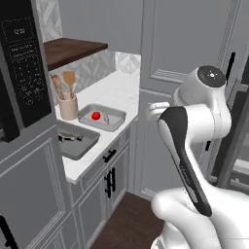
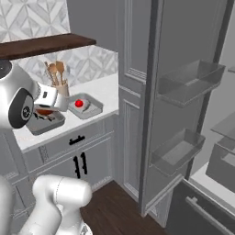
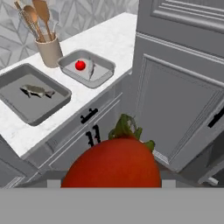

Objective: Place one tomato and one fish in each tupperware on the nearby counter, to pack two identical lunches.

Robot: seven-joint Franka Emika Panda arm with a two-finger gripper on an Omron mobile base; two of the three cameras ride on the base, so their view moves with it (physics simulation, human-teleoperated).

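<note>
Currently the pincer [image 3: 112,186] is closed on a tomato [image 3: 113,164], which sits at six o'clock in the hand view, red and glossy with a green leafy stem on top. It looks smooth and round, so likely slippery and a little soft; a hold across its widest part, not too tight, seems safest. On the white speckled stone surface [image 3: 109,41] lie two shallow grey trays with rounded corners and raised rims. The far tupperware [image 3: 86,68], at eleven o'clock, already holds a small tomato [image 3: 79,65] and a pale slim fish [image 3: 91,69]. The near tupperware [image 3: 30,93], at nine o'clock, holds only a dark fish [image 3: 37,91]. Just beside the far tray, a beige cup [image 3: 49,50] carries wooden spoons.
</note>
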